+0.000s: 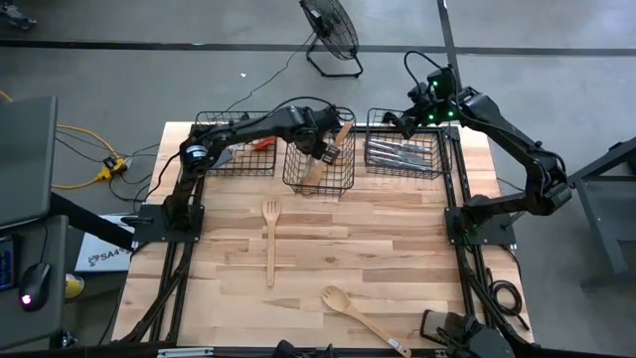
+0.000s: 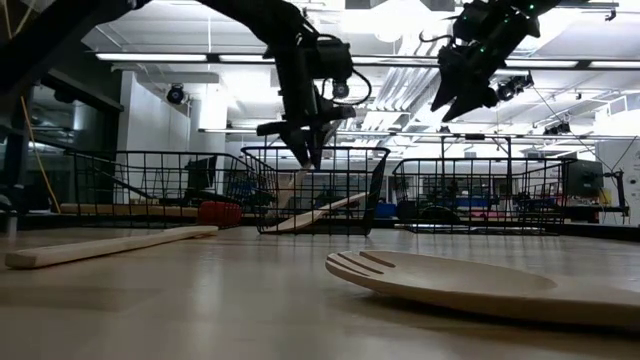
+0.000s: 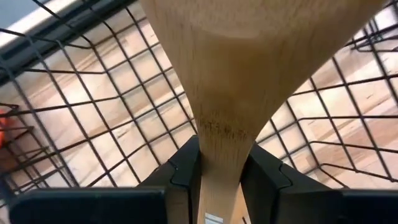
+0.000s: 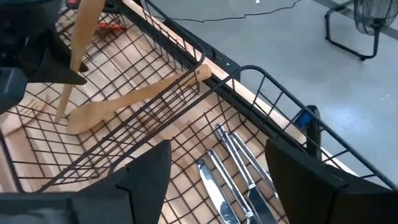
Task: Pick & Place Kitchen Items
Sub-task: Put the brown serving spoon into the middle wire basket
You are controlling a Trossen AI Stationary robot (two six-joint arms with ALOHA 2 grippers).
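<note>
High view: three wire baskets (image 1: pixel 318 159), two wooden utensils (image 1: pixel 269 239) counted on the counter (image 1: pixel 397 249). Left wrist view: left pincer (image 3: pixel 219 177) clamped on one wooden spoon (image 3: pixel 230 74) over the middle basket. Right wrist view: right pincer (image 4: pixel 227 180) wide open, empty, above metal cutlery (image 4: pixel 233 168).

Far edge of pale wooden table (image 1: pixel 397 239) blocked by three black wire baskets (image 1: pixel 318 164) in row. Middle basket crowded: left gripper (image 1: pixel 328 151) clamped on pale wooden utensil (image 3: pixel 236 74) above it, second wooden spoon (image 4: pixel 134 98) leaning across inside. Right gripper (image 4: pixel 217 180) spread wide over right basket — silver cutlery (image 4: pixel 233 171) below. Table middle: wooden fork (image 1: pixel 269 239); near edge: wooden spoon (image 1: pixel 363 318). Right side bare — free passage.
</note>
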